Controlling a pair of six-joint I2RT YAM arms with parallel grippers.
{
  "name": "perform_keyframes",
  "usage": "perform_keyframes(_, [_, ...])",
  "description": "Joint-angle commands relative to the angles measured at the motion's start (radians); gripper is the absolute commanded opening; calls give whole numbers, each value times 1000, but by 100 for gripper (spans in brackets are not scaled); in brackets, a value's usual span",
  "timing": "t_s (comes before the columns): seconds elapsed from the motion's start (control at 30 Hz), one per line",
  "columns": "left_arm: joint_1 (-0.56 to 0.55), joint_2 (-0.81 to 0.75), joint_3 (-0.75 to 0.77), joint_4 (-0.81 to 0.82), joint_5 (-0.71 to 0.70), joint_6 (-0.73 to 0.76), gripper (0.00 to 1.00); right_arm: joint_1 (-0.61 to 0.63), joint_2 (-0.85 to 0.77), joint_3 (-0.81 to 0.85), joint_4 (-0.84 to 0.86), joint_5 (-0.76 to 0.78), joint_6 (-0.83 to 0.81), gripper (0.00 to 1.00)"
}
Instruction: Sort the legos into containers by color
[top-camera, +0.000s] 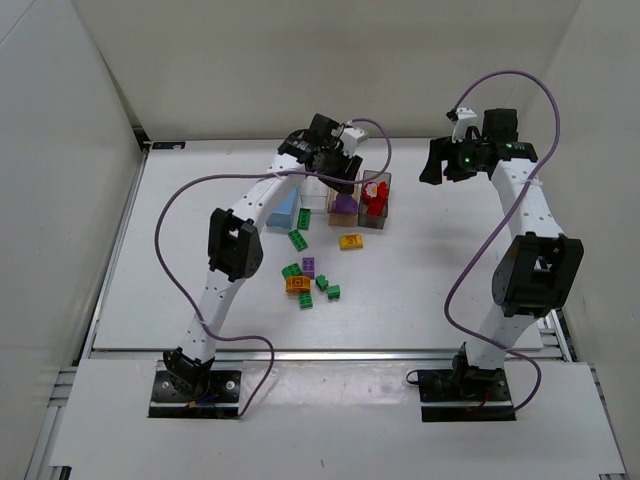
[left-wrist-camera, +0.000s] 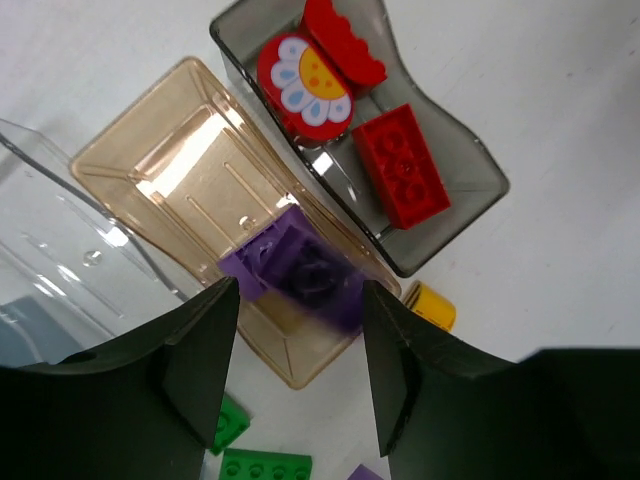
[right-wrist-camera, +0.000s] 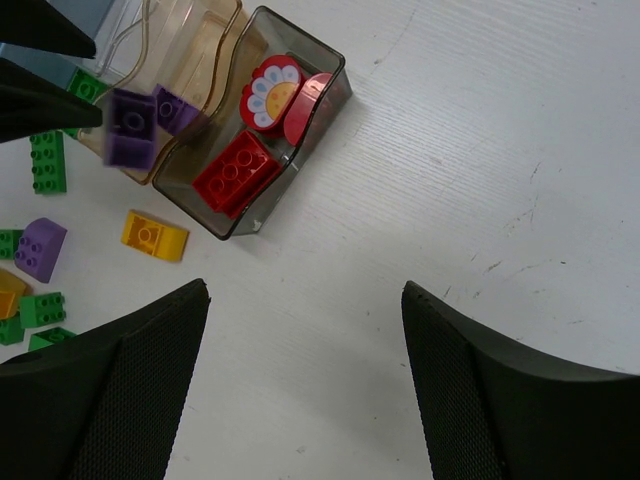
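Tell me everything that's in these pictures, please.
bins: 4, in a row mid-table: light blue bin, clear bin, peach-tan bin, smoky grey bin
red pieces: 3, in the smoky grey bin: red brick, flower disc, scalloped piece
purple bricks: 3; two at the peach-tan bin, one blurred; loose purple brick on the table
green bricks: about 6, loose before the bins
yellow brick: 1, loose near the smoky grey bin
orange brick: 1, among the green bricks
table: 1, white
cables: 2, purple, on the arms
left arm, right arm: white and black
left gripper: open, above the peach-tan bin
right gripper: open, right of the bins
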Motion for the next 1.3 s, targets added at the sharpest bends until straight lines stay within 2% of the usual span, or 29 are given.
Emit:
perform_keyframes(0.0, [2, -20, 24, 16, 18, -25, 63, -2, -14, 16, 11, -12, -18, 82])
perform_keyframes(0.13, [2, 26, 65, 21, 0, -25, 63, -1, -12, 19, 4, -8, -29, 82])
perform_keyframes(0.17, [4, 38, 71, 21, -8, -25, 66, -2, -12, 19, 3, -7, -32, 82])
perform_keyframes(0.23, [10, 37, 74, 31, -14, -31, 76, -2, -15, 19, -8, -13, -52, 82])
perform_keyframes(0.27, [14, 20, 71, 39, -13, -48, 84, 0, -17, 18, -17, -40, -64, 82])
perform_keyframes(0.3, [21, 9, 58, 74, 6, -62, 87, 2, -23, 12, -19, -63, -101, 82])
perform_keyframes(0.33, [36, -6, 47, 100, 18, -92, 98, 2, -26, 9, -41, -90, -125, 82])
perform_keyframes(0.47, [67, -104, 36, 225, 38, -117, 99, 26, -38, -50, -62, -150, -283, 82])
perform_keyframes(0.53, [68, -153, 87, 234, 3, -96, 99, 67, -55, -83, -75, -202, -358, 80])
perform_keyframes(0.57, [68, -167, 103, 228, -25, -87, 99, 89, -67, -111, -78, -215, -450, 80])
perform_keyframes(0.6, [73, -210, 116, 213, -55, -80, 99, 150, -77, -125, -80, -226, -496, 79])
perform_keyframes(0.67, [85, -266, 81, 187, -155, -74, 99, 221, -95, -154, -95, -232, -655, 78])
perform_keyframes(0.73, [142, -363, -24, 176, -244, -105, 99, 316, -77, -154, -121, -261, -748, 75])
perform_keyframes(0.8, [221, -457, -108, 162, -272, -133, 99, 396, -36, -102, -157, -272, -799, 72])
perform_keyframes(0.87, [308, -510, -233, 144, -301, -160, 99, 436, 50, 7, -210, -298, -791, 71])
perform_keyframes(0.97, [410, -618, -416, 136, -306, -174, 100, 491, 132, 75, -168, -320, -715, 69])
perform_keyframes(1.13, [501, -789, -690, 183, -299, -202, 99, 595, 185, 17, -106, -275, -693, 69])
perform_keyframes(1.27, [515, -856, -798, 200, -306, -211, 100, 647, 202, -46, -54, -251, -679, 68])
